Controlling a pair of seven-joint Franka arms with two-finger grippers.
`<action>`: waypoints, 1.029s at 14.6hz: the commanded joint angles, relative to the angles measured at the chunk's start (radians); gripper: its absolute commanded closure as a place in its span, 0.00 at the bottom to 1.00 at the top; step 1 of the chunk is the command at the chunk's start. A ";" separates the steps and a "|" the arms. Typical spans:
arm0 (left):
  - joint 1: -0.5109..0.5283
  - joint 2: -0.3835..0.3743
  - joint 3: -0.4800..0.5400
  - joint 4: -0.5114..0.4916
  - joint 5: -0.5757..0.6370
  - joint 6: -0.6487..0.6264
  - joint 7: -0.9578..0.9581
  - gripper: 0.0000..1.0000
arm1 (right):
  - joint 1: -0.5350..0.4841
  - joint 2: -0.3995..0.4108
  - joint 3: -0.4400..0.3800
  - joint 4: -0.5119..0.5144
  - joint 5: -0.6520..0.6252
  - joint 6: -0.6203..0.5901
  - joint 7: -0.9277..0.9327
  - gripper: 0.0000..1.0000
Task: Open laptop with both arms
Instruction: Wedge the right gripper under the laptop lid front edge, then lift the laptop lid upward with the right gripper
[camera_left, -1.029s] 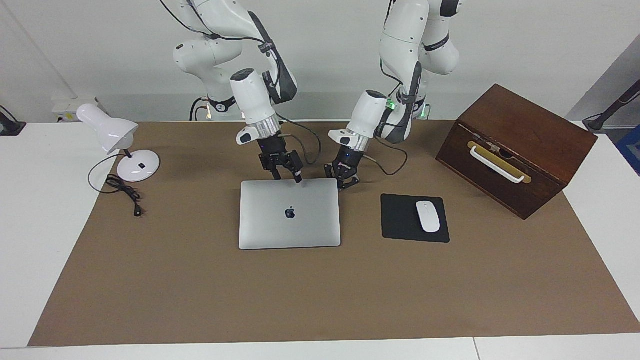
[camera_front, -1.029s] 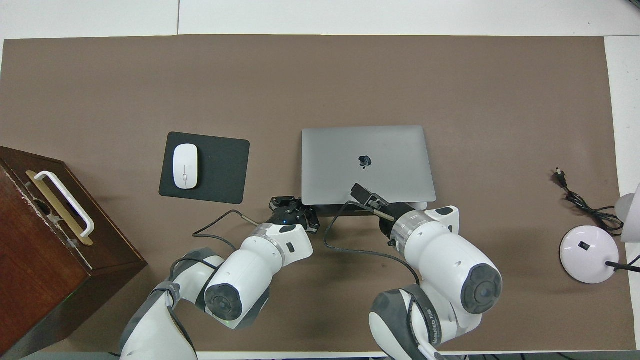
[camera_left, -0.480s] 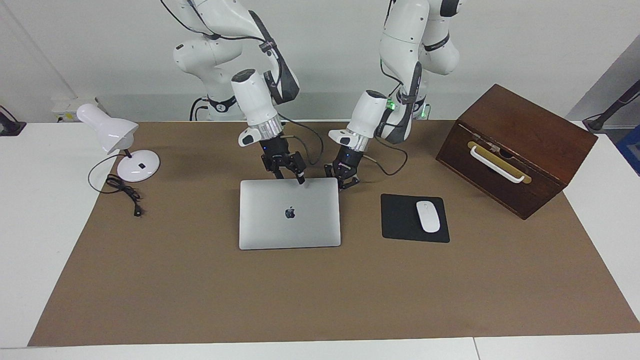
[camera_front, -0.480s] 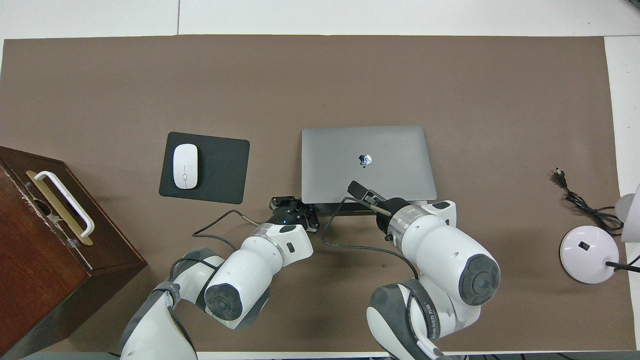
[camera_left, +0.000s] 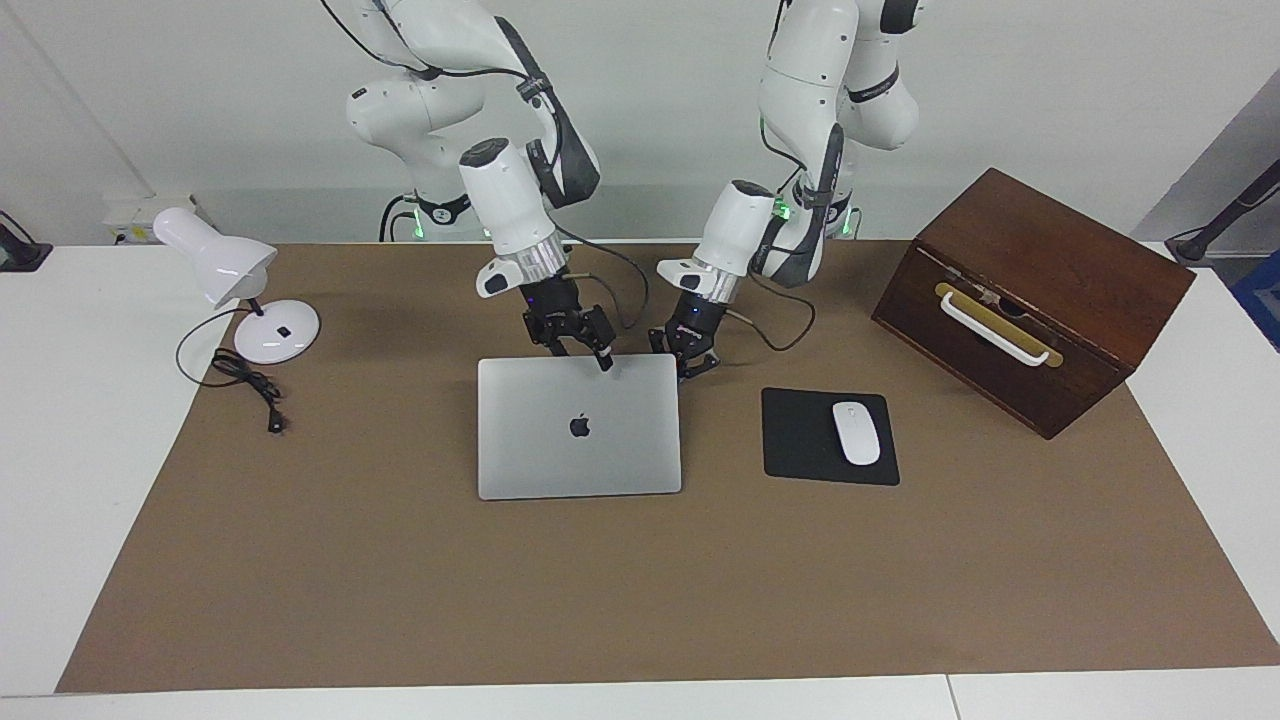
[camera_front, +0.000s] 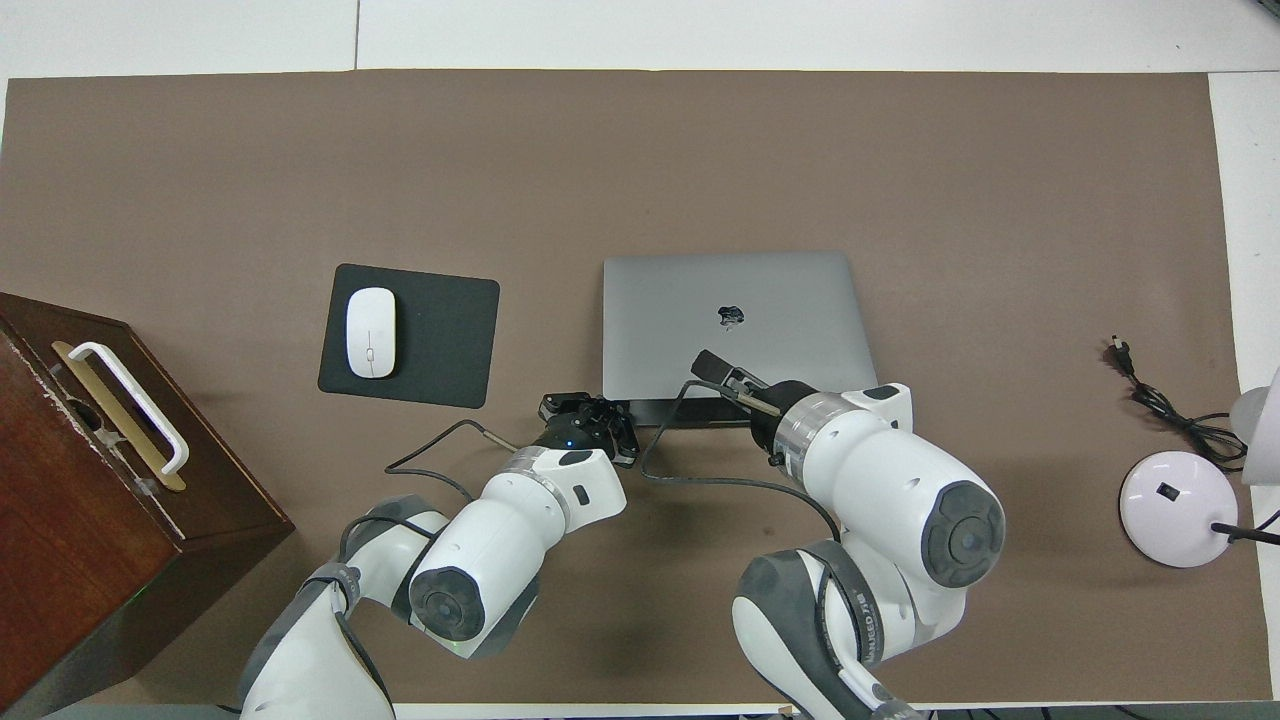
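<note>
The silver-grey laptop (camera_left: 580, 440) (camera_front: 730, 290) lies mid-table, its lid with the dark logo tilted up a little at the edge nearest the robots, and a dark gap shows beneath that edge. My right gripper (camera_left: 585, 355) (camera_front: 715, 365) is at the middle of this raised edge, wide open, with one finger lying on top of the lid. My left gripper (camera_left: 688, 365) (camera_front: 590, 412) is shut and low at the laptop's corner toward the left arm's end, nearest the robots. It holds nothing.
A black mouse pad (camera_left: 800, 440) with a white mouse (camera_left: 856, 432) lies beside the laptop toward the left arm's end. A brown wooden box (camera_left: 1040, 290) with a white handle stands at that end. A white desk lamp (camera_left: 230, 270) and its cord (camera_left: 250, 385) are at the right arm's end.
The right gripper has risen slightly and the lid's edge nearest the robots has come up with it, widening the gap. The left gripper has stayed put.
</note>
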 joint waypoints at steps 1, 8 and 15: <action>-0.019 0.043 0.013 0.026 -0.015 0.017 -0.004 1.00 | -0.024 0.036 0.001 0.063 0.006 -0.015 -0.052 0.02; -0.019 0.052 0.012 0.026 -0.015 0.017 -0.003 1.00 | -0.060 0.065 0.001 0.141 0.003 -0.081 -0.085 0.01; -0.019 0.055 0.013 0.028 -0.014 0.017 -0.004 1.00 | -0.093 0.097 0.000 0.235 -0.024 -0.156 -0.098 0.01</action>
